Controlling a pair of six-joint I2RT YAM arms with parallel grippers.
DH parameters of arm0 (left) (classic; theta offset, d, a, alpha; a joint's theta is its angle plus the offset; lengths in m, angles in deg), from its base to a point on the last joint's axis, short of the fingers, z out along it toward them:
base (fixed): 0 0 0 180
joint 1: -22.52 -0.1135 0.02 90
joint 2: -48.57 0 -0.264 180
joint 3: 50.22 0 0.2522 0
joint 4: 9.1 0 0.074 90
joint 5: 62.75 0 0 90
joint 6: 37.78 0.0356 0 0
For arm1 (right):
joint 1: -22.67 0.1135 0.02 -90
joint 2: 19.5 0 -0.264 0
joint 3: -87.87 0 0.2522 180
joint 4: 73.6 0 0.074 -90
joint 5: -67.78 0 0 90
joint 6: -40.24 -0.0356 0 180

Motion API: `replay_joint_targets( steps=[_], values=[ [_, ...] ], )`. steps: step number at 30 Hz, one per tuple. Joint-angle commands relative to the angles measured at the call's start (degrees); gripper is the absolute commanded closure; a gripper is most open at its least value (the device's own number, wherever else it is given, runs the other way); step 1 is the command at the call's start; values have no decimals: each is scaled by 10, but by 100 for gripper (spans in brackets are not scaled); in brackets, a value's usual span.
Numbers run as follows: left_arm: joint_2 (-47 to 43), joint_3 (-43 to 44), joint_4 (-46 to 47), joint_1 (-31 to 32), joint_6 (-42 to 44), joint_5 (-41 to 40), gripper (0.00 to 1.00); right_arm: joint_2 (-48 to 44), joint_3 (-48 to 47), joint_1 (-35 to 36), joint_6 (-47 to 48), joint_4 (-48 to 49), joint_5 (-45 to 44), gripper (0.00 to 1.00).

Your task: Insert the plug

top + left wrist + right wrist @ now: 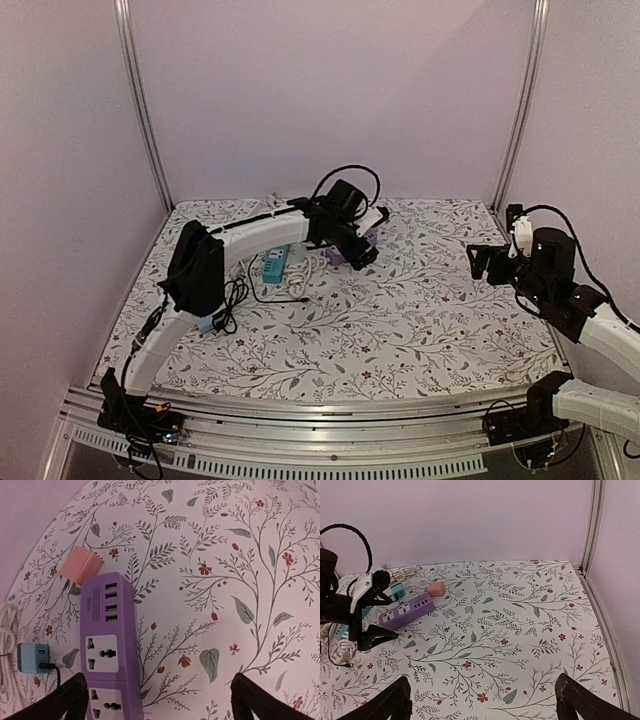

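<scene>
The plug (82, 565) is one small pink block, matte plastic with rounded edges. Metal prongs project from one face. It lies on its side on the table (240, 555), just beside the USB end of the power strip (107, 645). Whether the two touch cannot be determined. It is not inserted.

The power strip is one long purple bar of smooth plastic, lying flat. Its top face carries four green USB ports in a row. In front of them, two white universal socket plates are in the left wrist view.

One small blue charger block (33, 657) sits to the side of the strip, with one black cable (56, 672) plugged into it. A white coiled cord (7, 650) lies beyond it.

The left gripper (159, 690) hangs above the strip, its two dark fingers spread wide apart and holding nothing. The right gripper (482, 692) is well apart from the strip, its jaws also spread and empty.

The table is covered in a white sheet printed with grey leaves and red flowers.
</scene>
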Motion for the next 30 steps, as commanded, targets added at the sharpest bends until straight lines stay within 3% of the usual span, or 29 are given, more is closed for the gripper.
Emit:
replay_joint_targets(
  steps=[1, 7, 12, 17, 20, 24, 30],
  values=[
    [17, 65, -68, -64, -27, 125, 1, 25, -21, -3, 8, -11, 24, 1],
    [62, 93, -95, -75, -27, 122, 1, 69, -42, -3, 16, -7, 35, 1],
    [86, 104, -117, -99, -78, 129, 1, 86, -53, -3, 15, -7, 44, 1],
    [95, 98, -141, -104, -77, 168, 4, 89, -55, -3, 11, -6, 45, 1],
    [102, 97, -143, -104, -74, 143, 4, 91, -57, -4, 10, -6, 47, 1],
    [111, 107, -150, -102, -65, 145, 18, 94, -62, -3, 8, -6, 54, 1],
    [76, 60, -148, -93, -26, 168, 58, 102, -74, -4, 1, -5, 61, 1]
  ],
)
